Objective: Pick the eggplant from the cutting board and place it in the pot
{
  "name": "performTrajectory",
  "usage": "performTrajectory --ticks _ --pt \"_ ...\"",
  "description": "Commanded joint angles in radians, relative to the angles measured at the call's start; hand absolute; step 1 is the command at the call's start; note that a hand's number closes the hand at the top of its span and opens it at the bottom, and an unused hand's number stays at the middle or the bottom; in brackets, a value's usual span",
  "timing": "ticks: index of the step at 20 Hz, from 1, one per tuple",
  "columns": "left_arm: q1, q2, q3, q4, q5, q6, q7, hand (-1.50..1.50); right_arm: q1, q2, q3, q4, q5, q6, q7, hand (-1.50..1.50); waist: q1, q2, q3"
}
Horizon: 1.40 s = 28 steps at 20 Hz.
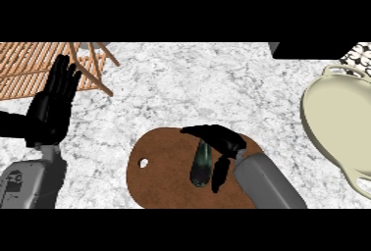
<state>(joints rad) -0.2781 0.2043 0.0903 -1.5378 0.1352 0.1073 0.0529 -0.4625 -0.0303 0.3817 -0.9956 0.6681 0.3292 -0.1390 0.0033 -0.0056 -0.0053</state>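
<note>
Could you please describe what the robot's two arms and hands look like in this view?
Both forearms are smooth grey casings, rounded and tube-like, rising from the lower edge. Each ends in a black hand with fingers and a thumb: the left hand and the right hand. The left forearm carries a small dark marking near its lower end. No cables show.

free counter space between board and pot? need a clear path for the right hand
Bare marble counter runs from the wooden rack across to the pot, above the cutting board. A bare strip also lies between the board's right edge and the pot. It is crowded on the board: the right hand curls over the eggplant. The left hand rests open by the rack.
</note>
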Motion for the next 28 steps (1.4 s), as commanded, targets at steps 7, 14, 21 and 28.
performTrajectory --ticks 7,14,21,28 --pt "0.007 0.024 0.052 -0.065 0.028 -0.026 0.040 0.00 -0.001 0.029 0.076 0.001 0.044 -0.076 -0.123 1.50 0.000 0.005 0.005" --pt "0.079 -0.038 0.004 -0.045 -0.033 -0.007 -0.036 0.00 0.030 0.030 0.106 -0.016 0.073 -0.218 -0.069 1.50 -0.002 0.005 0.005" --pt "0.055 -0.024 0.025 -0.017 -0.025 -0.002 -0.021 0.00 0.239 0.029 0.430 -0.352 0.402 -0.379 0.257 1.50 -0.042 -0.016 0.002" --pt "0.041 -0.001 0.049 -0.022 -0.005 -0.013 0.011 0.00 0.498 -0.068 0.511 -0.815 0.581 -0.415 0.521 1.50 -0.046 -0.007 0.004"
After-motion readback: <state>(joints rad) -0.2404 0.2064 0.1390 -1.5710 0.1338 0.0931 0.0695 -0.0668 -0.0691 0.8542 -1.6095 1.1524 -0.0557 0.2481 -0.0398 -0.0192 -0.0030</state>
